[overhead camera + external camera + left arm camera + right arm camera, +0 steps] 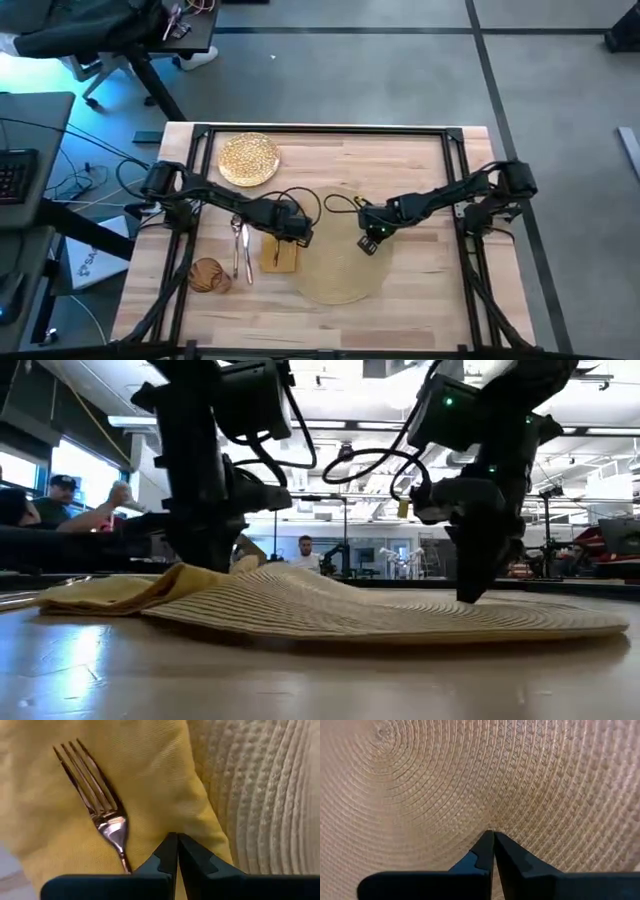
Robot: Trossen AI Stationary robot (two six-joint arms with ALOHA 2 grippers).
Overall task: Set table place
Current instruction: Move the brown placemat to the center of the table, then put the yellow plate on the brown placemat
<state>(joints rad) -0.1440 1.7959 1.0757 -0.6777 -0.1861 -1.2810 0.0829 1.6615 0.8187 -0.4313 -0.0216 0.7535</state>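
On the worktop (420, 290) we see the round straw mat (340, 255) lying near the middle, toward the front edge. In the low view its left side rides up under the yellow napkin (281, 255), so the mat is not flat there. The napkin lies just left of the mat, touching its edge, with its long axis running from the front to the back of the worktop. A fork (102, 805) rests on the napkin; in the left wrist view its tines point away from the tool. More cutlery (241, 250) lies to the left of the napkin, long axis also front to back. The amber glass (208, 275) sits at the front left, near the cutlery; we cannot tell whether it stands upright or what is in it. The gold plate (249, 158) rests at the back left, well apart from the mat, with nothing on it.

The left tool (176, 840) has its fingers pressed together, down at the seam where napkin and mat meet; we cannot tell whether it pinches cloth. The right tool (493, 836) is also pressed together, its tips against the mat's woven surface.
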